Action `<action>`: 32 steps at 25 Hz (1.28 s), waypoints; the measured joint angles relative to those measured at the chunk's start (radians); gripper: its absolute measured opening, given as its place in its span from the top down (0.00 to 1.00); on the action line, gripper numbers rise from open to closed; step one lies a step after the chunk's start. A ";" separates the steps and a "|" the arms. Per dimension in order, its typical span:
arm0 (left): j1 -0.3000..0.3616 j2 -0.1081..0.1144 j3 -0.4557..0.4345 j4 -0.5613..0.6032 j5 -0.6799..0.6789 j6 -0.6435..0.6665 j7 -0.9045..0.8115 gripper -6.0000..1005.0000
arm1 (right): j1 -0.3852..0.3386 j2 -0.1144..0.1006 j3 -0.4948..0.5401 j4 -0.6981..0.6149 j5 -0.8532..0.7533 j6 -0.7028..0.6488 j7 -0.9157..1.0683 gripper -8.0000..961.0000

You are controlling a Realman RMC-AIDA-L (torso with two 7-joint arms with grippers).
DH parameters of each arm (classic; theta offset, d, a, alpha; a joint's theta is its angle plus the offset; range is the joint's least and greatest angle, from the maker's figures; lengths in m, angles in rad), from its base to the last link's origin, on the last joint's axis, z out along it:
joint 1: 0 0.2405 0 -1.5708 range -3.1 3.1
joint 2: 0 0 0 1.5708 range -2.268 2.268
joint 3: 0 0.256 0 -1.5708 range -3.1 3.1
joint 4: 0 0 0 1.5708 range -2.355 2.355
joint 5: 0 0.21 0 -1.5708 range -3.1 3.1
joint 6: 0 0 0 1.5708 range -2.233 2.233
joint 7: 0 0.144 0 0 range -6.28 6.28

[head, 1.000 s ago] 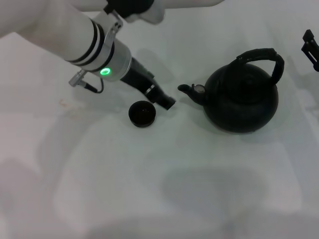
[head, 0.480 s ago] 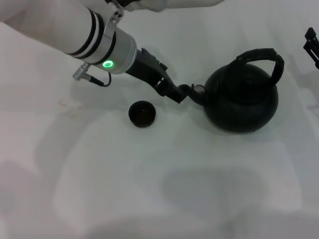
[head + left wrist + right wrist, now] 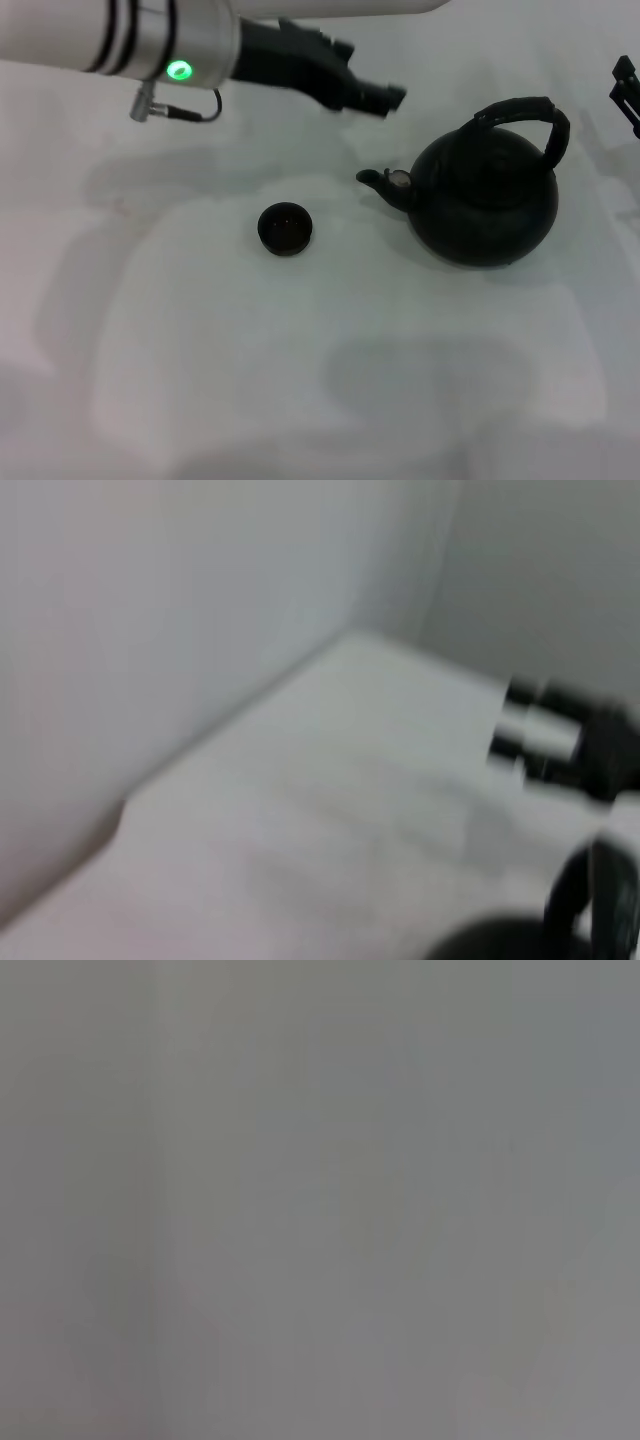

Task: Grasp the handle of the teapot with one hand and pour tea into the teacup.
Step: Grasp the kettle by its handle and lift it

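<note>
The teapot (image 3: 487,200) is stood upright on the white table (image 3: 300,380), right of centre, with its spout (image 3: 385,184) turned left toward the teacup (image 3: 286,228). The teacup is set well apart from the spout, on the left, mouth up. The handle (image 3: 528,118) is arched over the back-right of the pot body and is left free; nothing is touching it.

The left gripper (image 3: 372,95) is held in the air at the far side, above and left of the spout, short of the handle. Its fingers are seen only as a dark blurred tip, so open or closed cannot be told. The right gripper (image 3: 625,95) is seen only at the right edge, parked near the far side; it is open. In the left wrist view only a dark arc of the handle (image 3: 585,900) and the other arm's gripper are made out.

Handling, judged: the pot looks rigid and heavy, heavier if filled, so swing under the bail is to be expected. The wrapped ribbed handle should give good friction. Hold is best taken at the top of the arch, fingers closed fully round it, so the tilt toward the spout can be controlled. The teacup looks light and easily knocked; it should be kept clear of.
</note>
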State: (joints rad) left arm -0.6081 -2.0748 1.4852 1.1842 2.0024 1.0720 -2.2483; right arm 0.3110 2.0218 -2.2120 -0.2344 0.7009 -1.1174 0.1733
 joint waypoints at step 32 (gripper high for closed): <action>0.249 -0.016 -0.166 -0.831 -1.586 0.101 1.434 0.12 | -0.026 -0.006 0.020 -0.001 0.060 -0.127 0.272 0.13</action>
State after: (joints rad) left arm -0.3596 -2.0909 1.3192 0.3535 0.4163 1.1726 -0.8139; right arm 0.2848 2.0155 -2.1923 -0.2353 0.7610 -1.2444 0.4450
